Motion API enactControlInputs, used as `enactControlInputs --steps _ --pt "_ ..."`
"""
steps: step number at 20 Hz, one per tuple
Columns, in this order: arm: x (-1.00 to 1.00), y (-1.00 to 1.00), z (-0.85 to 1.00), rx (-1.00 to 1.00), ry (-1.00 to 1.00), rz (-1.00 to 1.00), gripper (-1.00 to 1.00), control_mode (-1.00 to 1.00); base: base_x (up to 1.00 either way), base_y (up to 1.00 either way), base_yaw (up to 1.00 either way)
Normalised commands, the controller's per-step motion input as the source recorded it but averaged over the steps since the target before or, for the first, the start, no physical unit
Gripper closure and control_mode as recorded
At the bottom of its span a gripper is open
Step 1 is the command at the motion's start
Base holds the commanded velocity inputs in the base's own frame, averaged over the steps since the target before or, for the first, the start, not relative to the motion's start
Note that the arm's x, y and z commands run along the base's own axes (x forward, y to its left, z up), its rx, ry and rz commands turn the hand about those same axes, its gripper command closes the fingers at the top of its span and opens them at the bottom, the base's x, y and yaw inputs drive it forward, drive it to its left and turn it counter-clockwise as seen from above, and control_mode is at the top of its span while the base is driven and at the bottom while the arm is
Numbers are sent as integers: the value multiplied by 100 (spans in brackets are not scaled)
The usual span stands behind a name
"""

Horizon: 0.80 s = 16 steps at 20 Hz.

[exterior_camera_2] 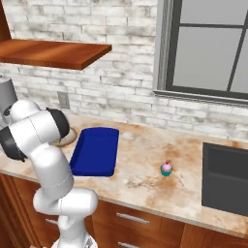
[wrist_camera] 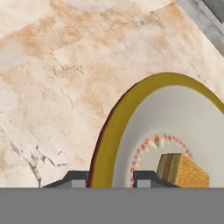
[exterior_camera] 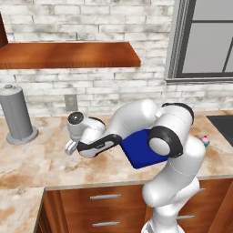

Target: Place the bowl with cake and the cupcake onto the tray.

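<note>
Two fingertips of the gripper (wrist_camera: 110, 180) straddle the rim of the bowl (wrist_camera: 131, 131), not yet pinching it; stiff, shallow, likely slippery, and the cake (wrist_camera: 183, 170) could slide.

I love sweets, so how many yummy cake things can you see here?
2. The cupcake stands alone on the counter between the tray and the sink. A yellow cake cube sits in the bowl with cake, whose rim lies between the gripper fingers. The arm might hide others.

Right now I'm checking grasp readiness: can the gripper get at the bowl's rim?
Probably yes: the gripper has a fingertip on each side of the bowl's rim, nothing between; the cake sits clear inside.
</note>
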Motion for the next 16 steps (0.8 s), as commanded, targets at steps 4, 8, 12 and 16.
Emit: enactControlInputs --steps 4,8,12,16 --pt "0 -17 6 -7 -6 0 100 -100 0 0 0" --pt "0 -45 52 -1 0 0 100 -100 0 0 0" --pt "0 -54 64 0 0 0 100 -100 0 0 0" --pt "0 -45 26 0 0 0 100 -100 0 0 0"
